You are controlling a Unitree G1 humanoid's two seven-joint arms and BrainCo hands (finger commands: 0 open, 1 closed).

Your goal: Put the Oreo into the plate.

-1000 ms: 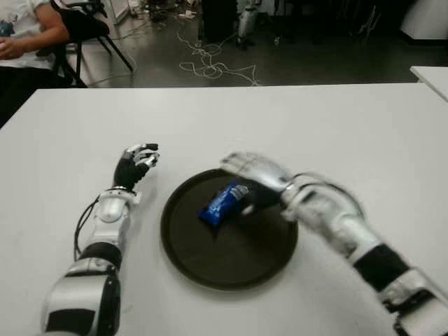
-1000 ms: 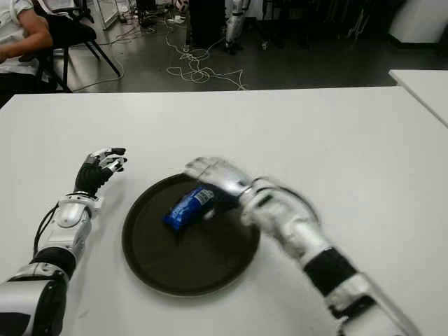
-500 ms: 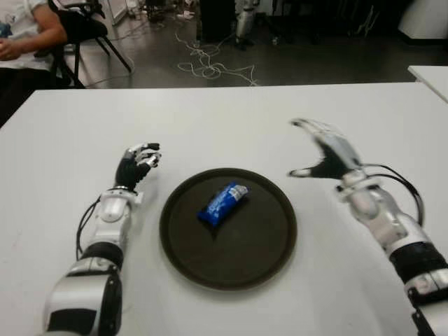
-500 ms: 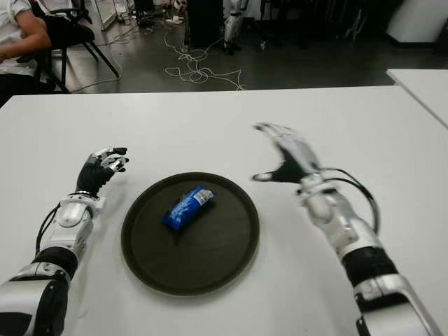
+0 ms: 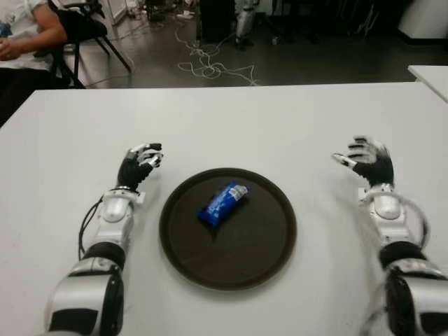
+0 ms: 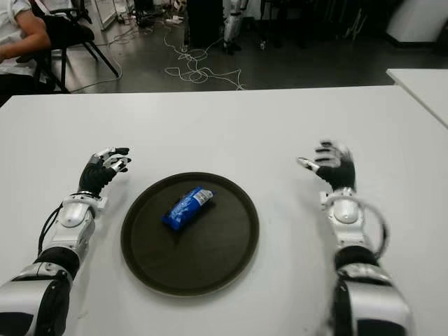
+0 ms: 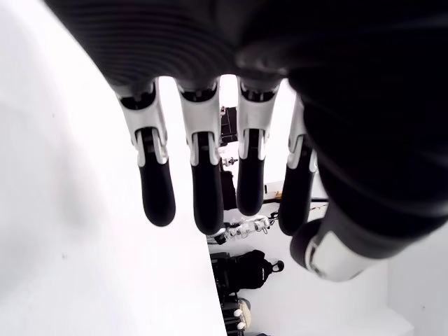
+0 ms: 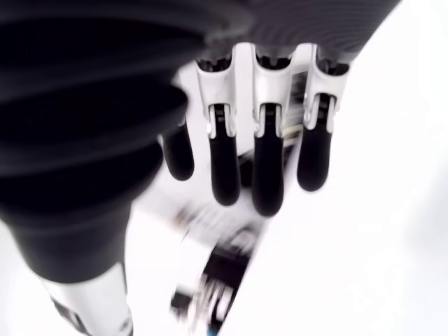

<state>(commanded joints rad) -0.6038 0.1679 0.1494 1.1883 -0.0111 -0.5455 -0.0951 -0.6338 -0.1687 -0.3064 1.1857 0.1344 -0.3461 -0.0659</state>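
Note:
A blue Oreo packet (image 5: pixel 222 203) lies inside the dark round plate (image 5: pixel 259 245), in its back-left part. No hand touches it. My right hand (image 5: pixel 367 161) is over the white table to the right of the plate, fingers spread and holding nothing; its wrist view shows relaxed fingers (image 8: pixel 224 164) with the table and the blurred room behind them. My left hand (image 5: pixel 140 163) shows to the left of the plate, fingers loosely extended (image 7: pixel 199 189) and holding nothing.
The white table (image 5: pixel 231 119) stretches well beyond the plate on all sides. A seated person (image 5: pixel 28 31) and a chair are beyond the far-left corner. Cables lie on the dark floor (image 5: pixel 210 66) behind the table. Another table's corner (image 5: pixel 430 73) shows at the right.
My right hand let go of the Oreo packet in the plate, then swung out to the right and back down beside the plate. The packet stays put. The left hand barely moved.

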